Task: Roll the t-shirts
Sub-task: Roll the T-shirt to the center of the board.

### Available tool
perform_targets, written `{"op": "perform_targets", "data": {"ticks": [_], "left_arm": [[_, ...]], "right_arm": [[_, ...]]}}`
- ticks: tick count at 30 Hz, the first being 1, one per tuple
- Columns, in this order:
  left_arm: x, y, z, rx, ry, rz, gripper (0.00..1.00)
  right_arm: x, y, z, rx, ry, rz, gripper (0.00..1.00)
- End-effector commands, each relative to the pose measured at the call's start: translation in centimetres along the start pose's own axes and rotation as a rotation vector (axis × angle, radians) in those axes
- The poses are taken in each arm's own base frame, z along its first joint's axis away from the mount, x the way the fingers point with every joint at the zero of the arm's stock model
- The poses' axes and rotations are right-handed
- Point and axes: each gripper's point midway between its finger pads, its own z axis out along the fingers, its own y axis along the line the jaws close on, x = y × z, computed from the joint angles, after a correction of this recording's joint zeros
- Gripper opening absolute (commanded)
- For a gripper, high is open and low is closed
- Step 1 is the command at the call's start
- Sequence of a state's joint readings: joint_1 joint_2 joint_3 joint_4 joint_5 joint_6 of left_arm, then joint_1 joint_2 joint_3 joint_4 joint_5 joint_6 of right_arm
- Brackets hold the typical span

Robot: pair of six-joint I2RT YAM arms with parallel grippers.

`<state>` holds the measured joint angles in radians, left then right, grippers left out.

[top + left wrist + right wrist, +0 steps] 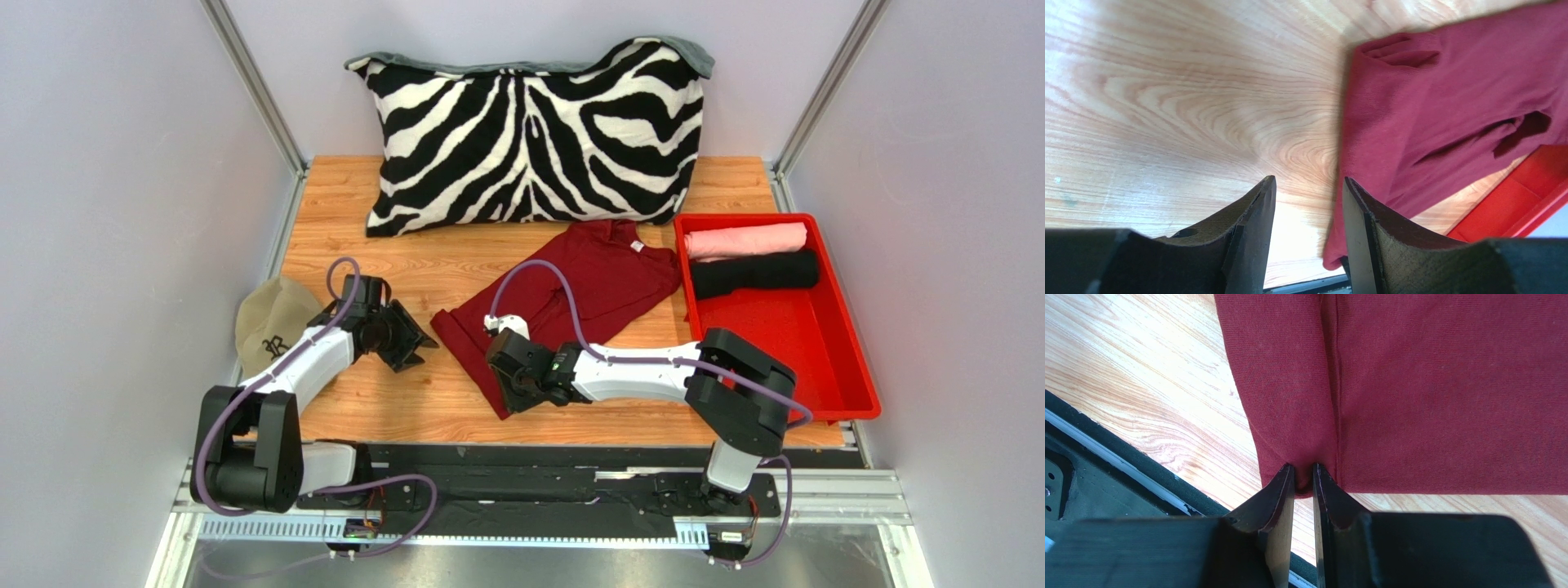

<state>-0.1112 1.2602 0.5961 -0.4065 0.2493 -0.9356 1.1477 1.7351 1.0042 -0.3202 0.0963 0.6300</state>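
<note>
Nearby maroon t-shirt [613, 276]: pillow [534, 135], cap [264, 325], tray [785, 343].

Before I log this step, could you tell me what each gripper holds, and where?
The right gripper pinches the maroon t-shirt at its near edge; the left gripper is open, holding nothing.

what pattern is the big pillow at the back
The pillow has black-and-white zebra stripes; the top external view shows it best.
</note>
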Motion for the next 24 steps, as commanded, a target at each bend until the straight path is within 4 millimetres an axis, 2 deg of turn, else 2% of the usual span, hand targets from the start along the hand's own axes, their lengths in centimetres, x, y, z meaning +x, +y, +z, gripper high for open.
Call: {"op": "perform_targets", "data": {"ticks": [1,6,14,17,24], "left_arm": [[-1.5,-2.4,0.2,0.060,-0.073,0.005,0.55],[-1.8,-3.6,1.2,0.080,-0.095,-0.005,0.58],[-2.3,-4.2,2.8,0.045,-0.119,0.008,0.58],[-2.5,-4.2,3.1,0.013,-0.134,0.017,0.56],[-3.1,-3.6,3.1,-0.088,-0.195,0.057,0.45]], "right_arm": [[3.9,-1.6,1.0,0.033,0.127,-0.010,0.19],[3.9,-1.7,0.9,0.033,0.123,-0.006,0.19],[4.0,-2.0,0.7,0.034,0.117,0.000,0.19],[4.0,-2.1,0.5,0.035,0.112,0.001,0.19],[3.8,-2.0,0.3,0.025,0.101,0.001,0.19]]}}
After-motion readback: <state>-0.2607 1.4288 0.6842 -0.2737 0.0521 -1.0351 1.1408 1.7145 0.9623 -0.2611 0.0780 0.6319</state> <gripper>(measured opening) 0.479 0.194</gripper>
